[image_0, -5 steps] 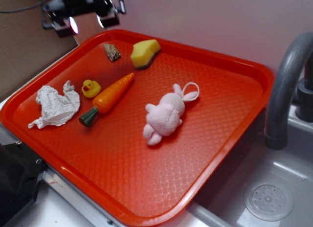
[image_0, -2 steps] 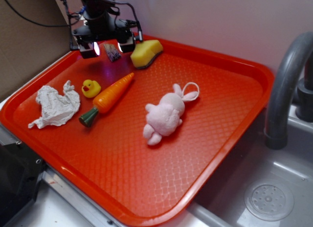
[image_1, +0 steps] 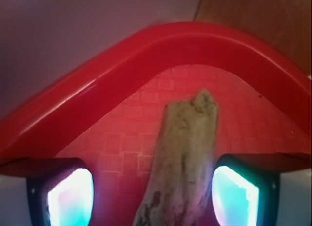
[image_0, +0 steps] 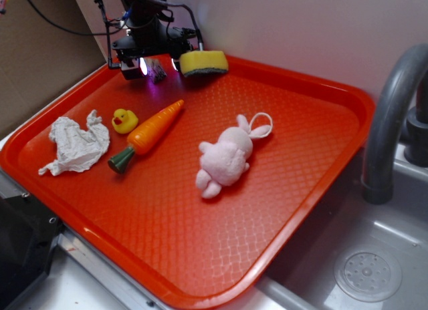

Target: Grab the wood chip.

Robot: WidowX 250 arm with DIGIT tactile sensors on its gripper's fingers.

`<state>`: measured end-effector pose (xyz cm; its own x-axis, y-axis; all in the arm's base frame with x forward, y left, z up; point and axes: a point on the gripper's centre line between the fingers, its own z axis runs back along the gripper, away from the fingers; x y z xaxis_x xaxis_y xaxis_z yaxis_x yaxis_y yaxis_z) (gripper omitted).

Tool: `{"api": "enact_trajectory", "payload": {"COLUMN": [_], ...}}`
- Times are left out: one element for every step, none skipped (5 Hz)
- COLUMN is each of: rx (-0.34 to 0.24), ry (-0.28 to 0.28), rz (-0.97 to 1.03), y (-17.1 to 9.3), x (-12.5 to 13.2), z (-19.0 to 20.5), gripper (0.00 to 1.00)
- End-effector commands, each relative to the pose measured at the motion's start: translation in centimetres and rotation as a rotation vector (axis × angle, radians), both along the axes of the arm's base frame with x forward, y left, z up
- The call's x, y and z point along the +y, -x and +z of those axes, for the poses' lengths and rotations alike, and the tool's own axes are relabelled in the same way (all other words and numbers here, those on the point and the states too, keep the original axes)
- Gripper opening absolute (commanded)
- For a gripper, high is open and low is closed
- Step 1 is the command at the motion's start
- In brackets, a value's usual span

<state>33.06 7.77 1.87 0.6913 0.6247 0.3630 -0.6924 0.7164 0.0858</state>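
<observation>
Inside tray (image_0: 321,89) — wood chip (image_1: 183,153), sponge (image_0: 202,61)

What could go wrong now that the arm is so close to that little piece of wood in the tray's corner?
The wood chip sits between the fingers, which look open and set to either side of it, so closing could nudge it before pinching it. The yellow sponge lies right beside the gripper and might get bumped. The red tray's rim curves close ahead, leaving little room.

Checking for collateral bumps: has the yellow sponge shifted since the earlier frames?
Yes. The yellow sponge has slid toward the tray's back rim and turned, beside the gripper.
</observation>
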Motion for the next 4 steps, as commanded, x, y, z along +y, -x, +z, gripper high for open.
{"api": "enact_trajectory", "payload": {"rx": [-0.02,-0.001,0.041,0.021], "ry": [-0.045,-0.088,-0.136,-0.17], "rz": [0.016,-0.059,-0.221,-0.302], "y": [2.7,3.6,3.6,2.9], "x": [3.0,2.9,2.6,1.8], "z": [1.6,2.0,4.3,7.0], "gripper": [0.0,0.0,0.0,0.0]}}
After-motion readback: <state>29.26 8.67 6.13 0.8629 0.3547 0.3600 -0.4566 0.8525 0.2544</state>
